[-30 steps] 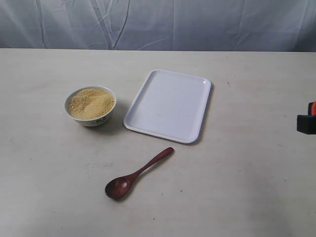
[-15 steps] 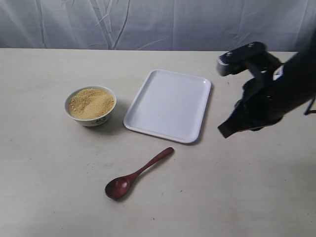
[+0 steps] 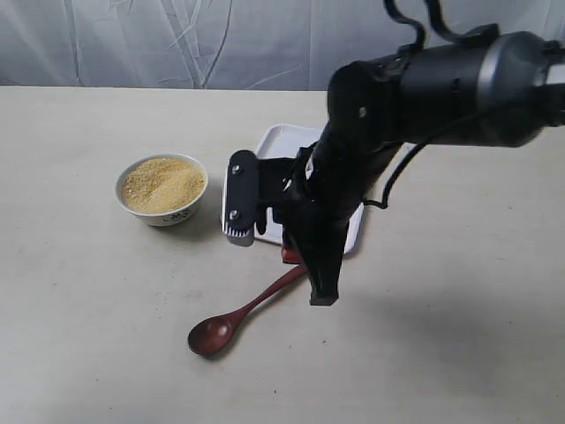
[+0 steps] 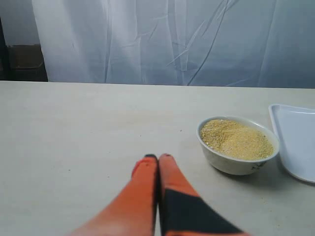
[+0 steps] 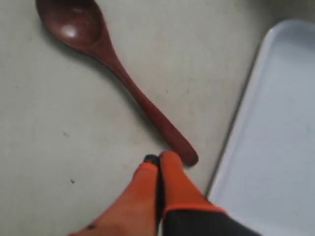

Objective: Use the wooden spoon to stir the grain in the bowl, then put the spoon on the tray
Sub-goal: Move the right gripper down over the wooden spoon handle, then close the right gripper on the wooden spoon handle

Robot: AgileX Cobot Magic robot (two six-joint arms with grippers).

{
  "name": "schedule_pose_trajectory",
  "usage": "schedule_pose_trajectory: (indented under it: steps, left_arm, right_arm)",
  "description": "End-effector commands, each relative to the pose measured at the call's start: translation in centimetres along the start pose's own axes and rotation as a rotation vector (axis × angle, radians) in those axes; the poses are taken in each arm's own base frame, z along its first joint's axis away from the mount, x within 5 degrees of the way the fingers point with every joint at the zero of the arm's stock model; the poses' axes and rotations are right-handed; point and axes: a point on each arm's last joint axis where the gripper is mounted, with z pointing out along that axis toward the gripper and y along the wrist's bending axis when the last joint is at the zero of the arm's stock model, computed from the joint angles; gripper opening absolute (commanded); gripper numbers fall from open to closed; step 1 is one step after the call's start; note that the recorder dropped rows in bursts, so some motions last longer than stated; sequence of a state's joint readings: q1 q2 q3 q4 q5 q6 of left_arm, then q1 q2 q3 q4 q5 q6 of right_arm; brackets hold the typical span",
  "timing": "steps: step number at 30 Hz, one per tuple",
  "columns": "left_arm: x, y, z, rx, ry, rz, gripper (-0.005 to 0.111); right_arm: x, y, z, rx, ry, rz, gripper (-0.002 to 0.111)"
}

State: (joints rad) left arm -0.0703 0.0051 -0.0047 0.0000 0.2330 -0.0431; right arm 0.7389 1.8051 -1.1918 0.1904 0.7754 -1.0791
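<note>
The white bowl [image 3: 162,212] with its yellow-tan grain [image 3: 163,184] stands left of the white tray [image 3: 284,146], which my right arm largely covers. In front of the tray lies the dark wooden spoon [image 3: 231,321], its handle pointing at the tray. My right gripper [image 3: 290,255] hangs shut and empty just by the handle's end. In the right wrist view this gripper [image 5: 158,158] sits beside the spoon [image 5: 123,78] handle tip, next to the tray [image 5: 275,142] rim. My left gripper [image 4: 158,158] is shut and empty, short of the bowl [image 4: 231,162] and grain [image 4: 236,139].
A grey-white curtain [image 3: 177,44] hangs behind the table's far edge. The tray [image 4: 298,140] corner shows past the bowl in the left wrist view. The right arm's black body [image 3: 424,88] spans the space above the tray.
My right arm has swung in from the right edge, across the tray, down to the spoon's handle end. Bowl, tray and spoon have not moved.
</note>
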Motion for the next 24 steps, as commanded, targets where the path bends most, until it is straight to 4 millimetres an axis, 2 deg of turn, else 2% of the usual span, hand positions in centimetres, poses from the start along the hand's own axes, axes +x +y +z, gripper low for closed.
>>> schedule_pose_trajectory:
  steps: [1,5,11,18,24]
  left_arm:
    - [0.1,0.0,0.0,-0.001,-0.009,-0.001,0.000]
    - [0.1,0.0,0.0,-0.001,-0.009,-0.001,0.000]
    - [0.1,0.0,0.0,-0.001,-0.007,-0.001,0.000]
    - [0.1,0.0,0.0,-0.001,-0.007,-0.001,0.000]
    - [0.1,0.0,0.0,-0.001,-0.009,-0.001,0.000]
  right_arm:
    - [-0.8,-0.7,1.3,0.003,0.035,-0.132,0.008]
    - [-0.9,-1.1,2.2,-0.005,0.050,-0.218,0.026]
    - [-0.7,-1.1,3.3,-0.029,0.060,-0.377,0.026]
    - [-0.6,-1.3,5.2,-0.036,0.056,-0.385,0.026]
    - [-0.5,-1.3,6.0,-0.045,0.061,-0.385,0.026]
